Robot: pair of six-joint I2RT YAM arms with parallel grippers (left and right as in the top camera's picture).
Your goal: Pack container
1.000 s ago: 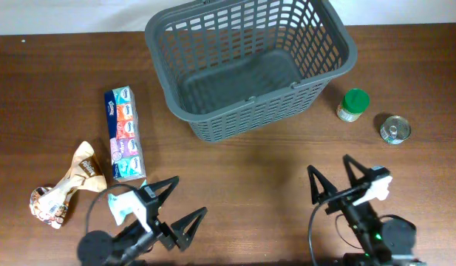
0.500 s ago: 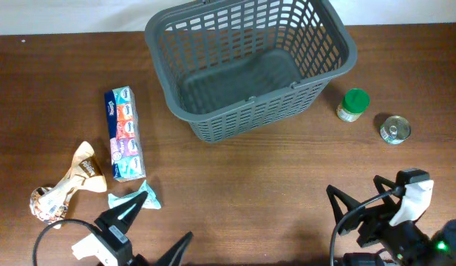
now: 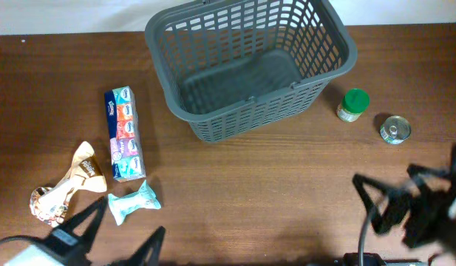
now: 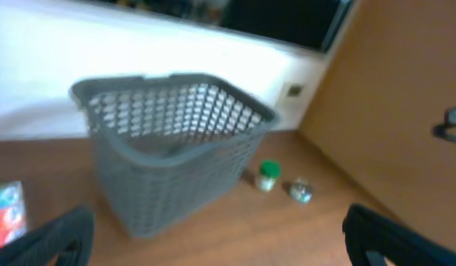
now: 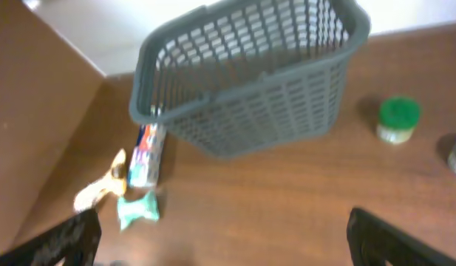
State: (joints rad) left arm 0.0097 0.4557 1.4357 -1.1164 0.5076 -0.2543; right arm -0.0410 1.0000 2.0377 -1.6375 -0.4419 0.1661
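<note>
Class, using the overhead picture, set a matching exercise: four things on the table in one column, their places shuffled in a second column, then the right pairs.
Things:
1. large dark grey plastic lattice basket
2. small green-lidded jar
3. round silver tin can
4. long colourful rectangular pack

Places:
A. farthest right of the four
B. left of the basket
C. between basket and can
D. rearmost, in the middle

Pairs: 1-D, 2-C, 3-A, 4-B.
</note>
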